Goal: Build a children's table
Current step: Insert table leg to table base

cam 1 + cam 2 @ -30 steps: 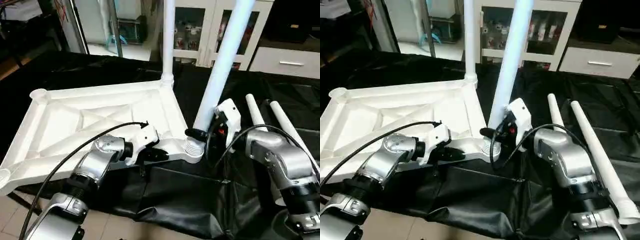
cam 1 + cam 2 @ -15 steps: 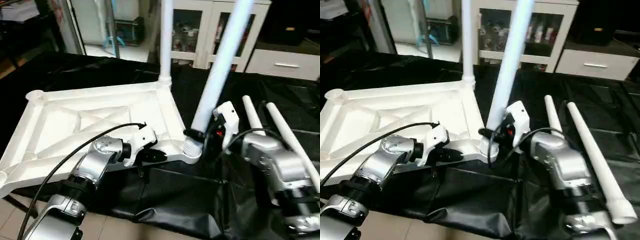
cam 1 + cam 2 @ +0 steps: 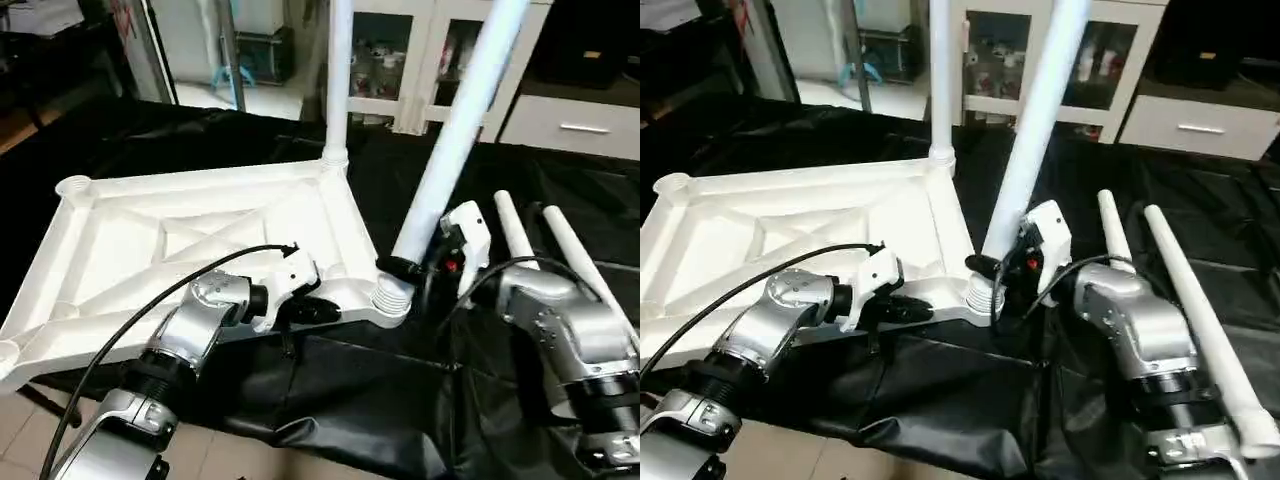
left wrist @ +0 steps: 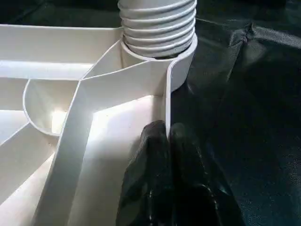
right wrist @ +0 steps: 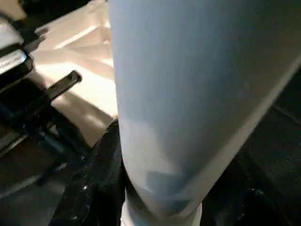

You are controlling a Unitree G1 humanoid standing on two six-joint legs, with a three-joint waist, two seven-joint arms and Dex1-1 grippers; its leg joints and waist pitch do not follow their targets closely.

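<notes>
Right end effector (image 3: 412, 268) clamped on second leg (image 3: 455, 130) just above its threaded end, seated in near corner socket (image 3: 392, 297).
Left end effector (image 4: 168, 141) pinched shut on tabletop (image 3: 190, 240) rim beside that socket; top lying underside-up on black surface (image 3: 420, 180). Leg tilted right, so best straightened before turning to avoid cross-threading. First leg (image 3: 338, 80) upright, two spares (image 3: 575, 270) lying alongside.

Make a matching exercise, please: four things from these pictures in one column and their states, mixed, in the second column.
Things:
1. left gripper
2. right gripper
3. far corner leg
4. two spare legs

States:
A. lying on the black cover
B. standing upright in its socket
C. shut on the tabletop's edge wall
D. shut on the tilted leg

Pairs: 1-C, 2-D, 3-B, 4-A
</notes>
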